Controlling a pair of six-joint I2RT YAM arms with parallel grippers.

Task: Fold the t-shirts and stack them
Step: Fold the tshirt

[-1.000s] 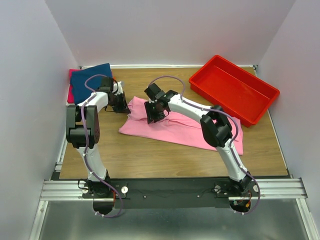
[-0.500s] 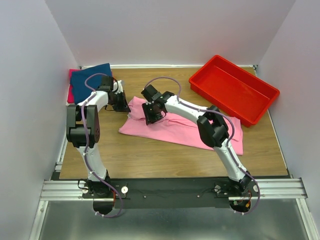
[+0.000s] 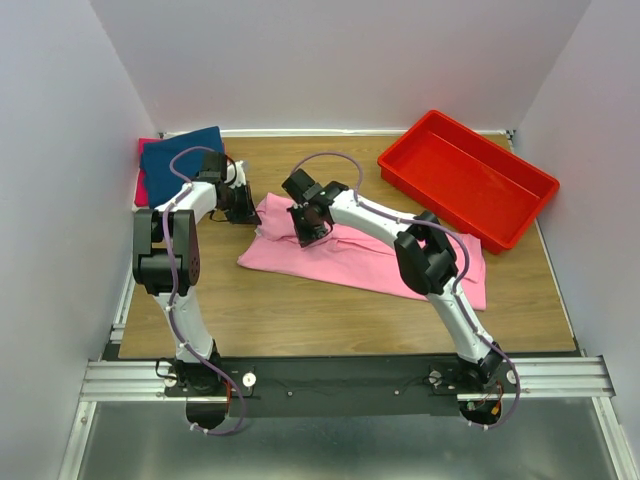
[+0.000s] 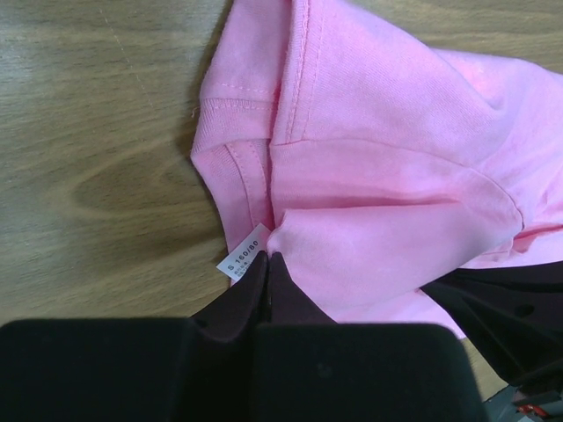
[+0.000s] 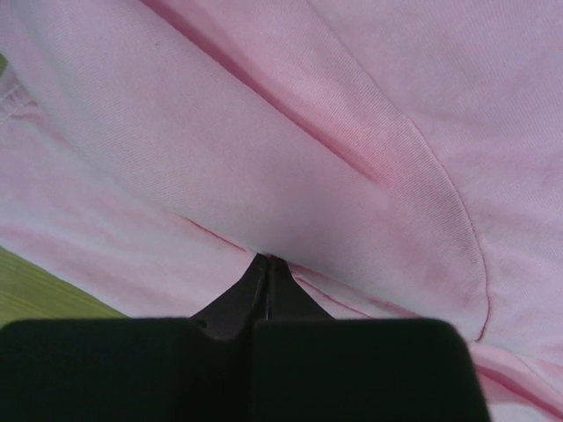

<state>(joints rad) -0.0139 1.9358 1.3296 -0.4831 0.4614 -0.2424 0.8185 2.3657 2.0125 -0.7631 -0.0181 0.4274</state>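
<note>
1. left gripper (image 4: pixel 267 257) has its fingers pressed tight together, pinching the pink shirt (image 4: pixel 378 176) right at the neck edge, and the little white size label (image 4: pixel 242 255) is sticking out just beside the tips
2. right gripper (image 5: pixel 267 258) is squeezed closed too, nipping a raised fold of the same pink cloth, which bunches up into a ridge running away from the tips
3. from the top view both grippers sit on the far left end of the shirt, left one (image 3: pixel 243 205) at the corner and right one (image 3: pixel 305 228) near it, a bit further in
4. the pink shirt (image 3: pixel 360 255) lies spread across the middle of the wooden table (image 3: pixel 300 310), mostly flat, with its right end reaching under the right arm
5. back left corner has a navy shirt (image 3: pixel 180 155) lying on top of a red shirt (image 3: pixel 142 185), only a strip of the red one showing
6. a red plastic tray (image 3: pixel 455 128) sits at the back right, angled, apart from the pink shirt
</note>
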